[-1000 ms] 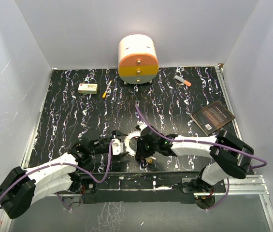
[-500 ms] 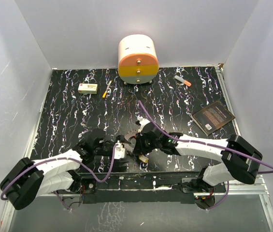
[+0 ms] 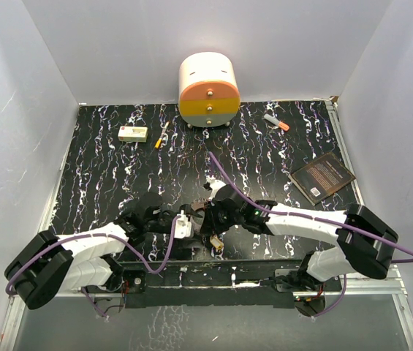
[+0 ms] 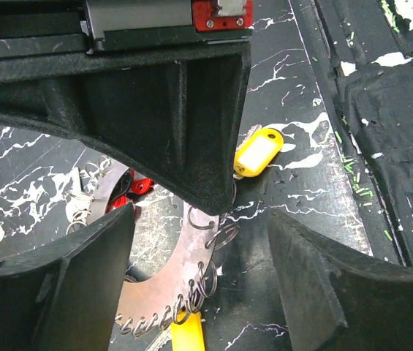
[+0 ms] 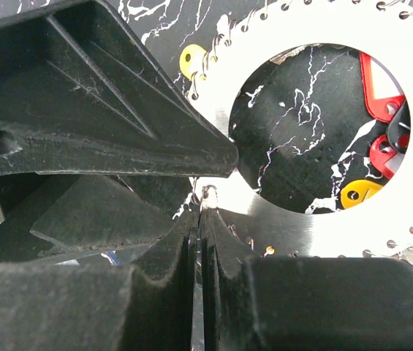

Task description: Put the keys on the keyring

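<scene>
The keyring (image 4: 164,281) is a flat grey plate with small wire loops along its rim, tilted up off the table. My right gripper (image 5: 200,213) is shut on its rim beside one loop; the ring's wide hole (image 5: 381,232) lies just beyond. Red keys (image 5: 379,82) and a yellow key (image 5: 358,193) show through the hole. My left gripper (image 4: 191,292) is open, its fingers (image 4: 52,292) straddling the ring's edge without touching it. A yellow key (image 4: 259,150) hangs from the ring beyond. From above, both grippers (image 3: 186,221) (image 3: 210,225) meet over the keyring (image 3: 203,206).
A round drawer unit (image 3: 208,89) stands at the back. A white box (image 3: 132,133), a small orange pen (image 3: 160,140) and a marker (image 3: 276,122) lie near it. A dark book (image 3: 323,177) rests at the right. Purple cables loop over both arms.
My left arm has reached further right toward the ring, its jaws widening then narrowing slightly. My right gripper has risen a little, still shut on the ring.
</scene>
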